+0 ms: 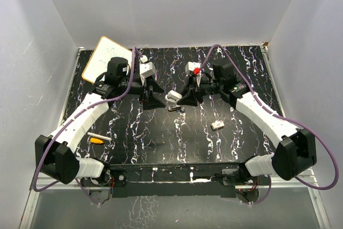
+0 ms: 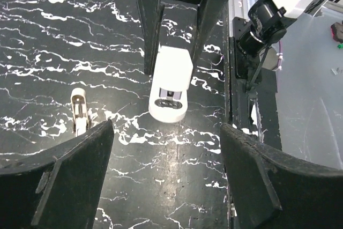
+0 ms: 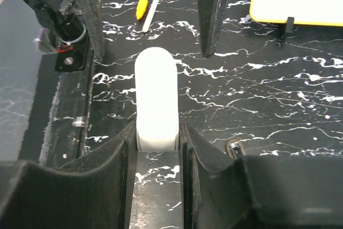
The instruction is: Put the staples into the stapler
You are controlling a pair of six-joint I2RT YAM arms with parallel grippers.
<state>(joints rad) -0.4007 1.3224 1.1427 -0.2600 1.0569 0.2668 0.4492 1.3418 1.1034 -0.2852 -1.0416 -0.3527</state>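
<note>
At far left, noted a board (image 1: 106,60) lying at the back corner and a pen (image 1: 99,139) nearer the bases, both well apart from the work and seemingly mere clutter. Found the left claw (image 2: 166,132) gaping wide and holding nothing, fingers (image 2: 75,175) spread either side of the stapler's nose without touching. Judged it poised to work on that end, probably to pull the top or tray open. Spotted a small white-and-metal bit (image 2: 79,110) on the table (image 1: 161,138) just by the nose, on the near side. Could not tell whether stapler part or staple strip. Saw the stapler (image 2: 170,84) at mid-table, white, nose aimed straight at the left claw, presumably presented that way to give access to the loading end. Could not tell whether lifted or resting on the table. Found the right claw (image 3: 156,132) clamped tight on the stapler's rear, serving as a vice. Further right, located the staples (image 1: 217,125), a small pale box lying alone, well apart from both claws. Reckoned loading not yet begun, with the box yet to be fetched.
</note>
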